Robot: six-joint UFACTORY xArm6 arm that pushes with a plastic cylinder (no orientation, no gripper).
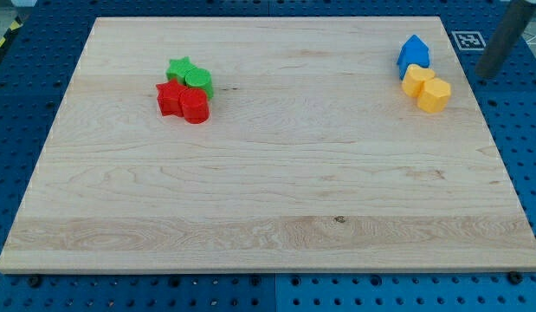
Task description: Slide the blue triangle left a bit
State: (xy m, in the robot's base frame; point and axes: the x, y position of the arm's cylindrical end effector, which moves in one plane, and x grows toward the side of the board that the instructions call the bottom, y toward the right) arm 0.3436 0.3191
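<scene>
The blue triangle [414,50] sits near the board's top right corner, its point toward the view's top; a second blue shape may be pressed against its lower left side, but I cannot tell. A yellow block [415,80] touches it just below, and a yellow hexagon-like block [435,94] sits beside that one. My tip [487,76] is to the right of these blocks, apart from them, and appears just past the board's right edge. The rod slants up to the view's top right corner.
A green star [177,69], a green cylinder [199,81], a red star [170,97] and a red cylinder [195,107] cluster at the upper left of the wooden board [268,191]. A blue perforated table surrounds the board. A black-and-white marker tag [468,39] lies by the top right corner.
</scene>
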